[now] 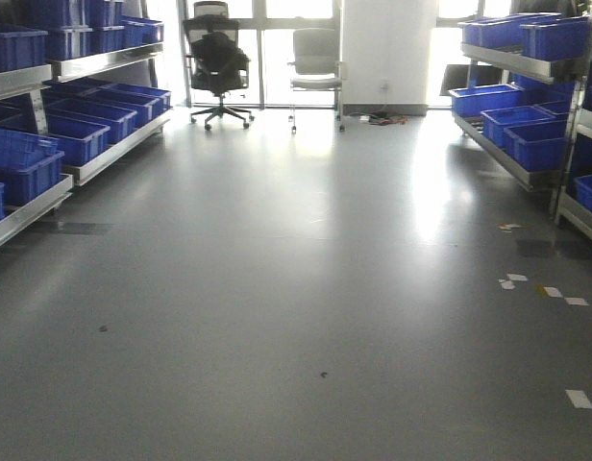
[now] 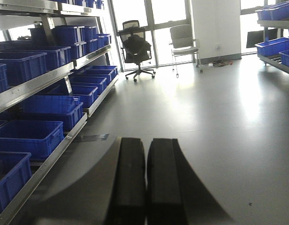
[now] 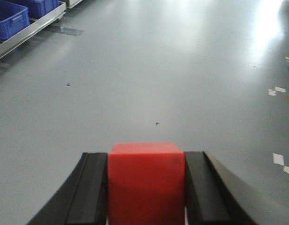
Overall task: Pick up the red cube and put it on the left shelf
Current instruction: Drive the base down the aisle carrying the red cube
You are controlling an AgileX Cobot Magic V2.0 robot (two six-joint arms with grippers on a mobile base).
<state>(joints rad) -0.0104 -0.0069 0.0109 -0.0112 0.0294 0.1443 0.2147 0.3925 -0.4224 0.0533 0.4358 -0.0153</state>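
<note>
Blue crates (image 1: 27, 163) line the left shelf (image 1: 113, 151), the left gripper (image 2: 147, 143) is pressed together beside it, and the right gripper (image 3: 145, 157) pinches the red cube (image 3: 145, 187) well off that shelf, a hold best clamped firm on approach.

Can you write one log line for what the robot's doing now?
right pincer: shut on cube | left pincer: shut, empty | shelf: to left, cube not placed

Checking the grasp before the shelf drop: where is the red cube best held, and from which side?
By its two opposite side faces, approached from the wrist side as now. The red cube sits square between the right gripper's black fingers; those faces are flat and parallel, so the pads bear evenly.
</note>
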